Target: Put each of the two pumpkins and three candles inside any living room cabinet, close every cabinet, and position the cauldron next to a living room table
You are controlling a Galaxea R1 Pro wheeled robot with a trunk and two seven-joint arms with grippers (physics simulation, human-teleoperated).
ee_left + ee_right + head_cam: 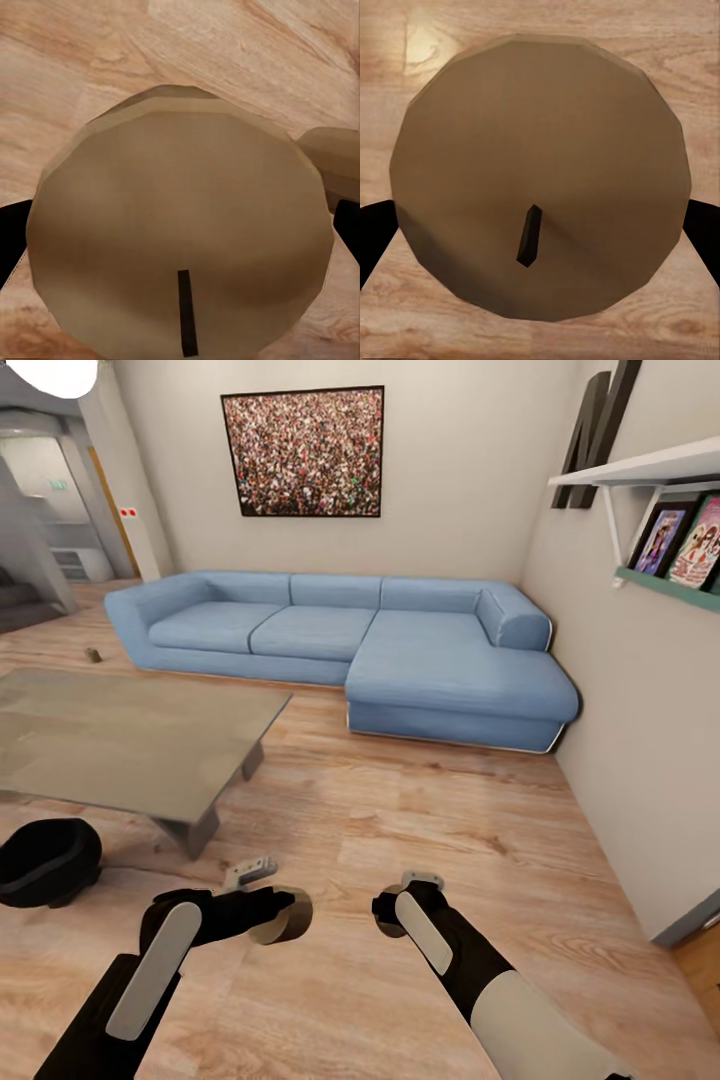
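Both arms reach low over the wooden floor (pixel 420 810) in the head view, the left gripper (pixel 282 916) and right gripper (pixel 392 912) each closed around a candle; the cauldron (pixel 45 862) sits beside the grey table (pixel 120 735).

Left wrist view: its candle (pixel 180 240) is clamped between dark fingers (pixel 11 232), a second candle (pixel 334 161) nearby.

Right wrist view: another candle (pixel 540 180) is pinched at its sides. Driving jolts could slip either smooth cylinder loose.
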